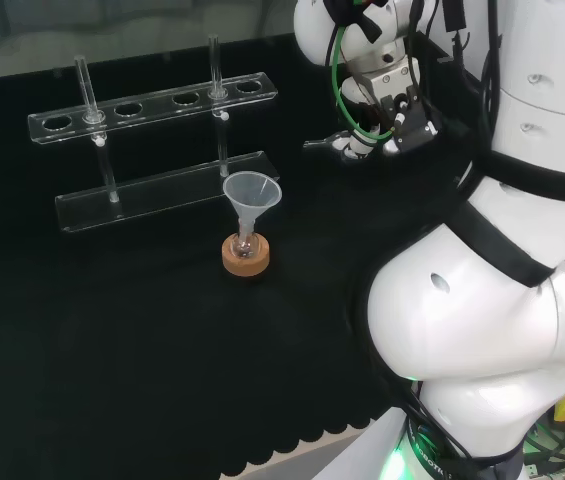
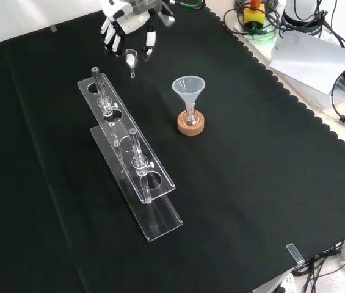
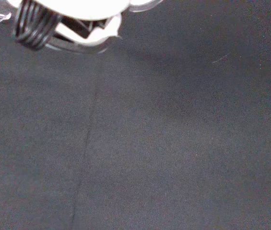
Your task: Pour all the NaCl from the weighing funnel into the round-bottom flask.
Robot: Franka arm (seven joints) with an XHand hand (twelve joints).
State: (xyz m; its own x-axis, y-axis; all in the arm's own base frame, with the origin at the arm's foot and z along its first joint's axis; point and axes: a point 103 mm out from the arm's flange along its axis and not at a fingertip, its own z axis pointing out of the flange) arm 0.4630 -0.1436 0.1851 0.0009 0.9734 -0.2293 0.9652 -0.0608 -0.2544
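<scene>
In the head view, your flask [image 1: 246, 243] sits upright in a cork ring [image 1: 246, 256] with a funnel [image 1: 252, 190] in its neck, ready to catch the salt; the hand [image 1: 362, 140] hangs well right of it. In the front view, the fingers [image 2: 150, 40] curl just beside the small weighing funnel [image 2: 130, 60], up left of the flask, though you cannot tell if they pinch it. The wrist view looks down on bare tabletop [image 3: 173, 143].
</scene>
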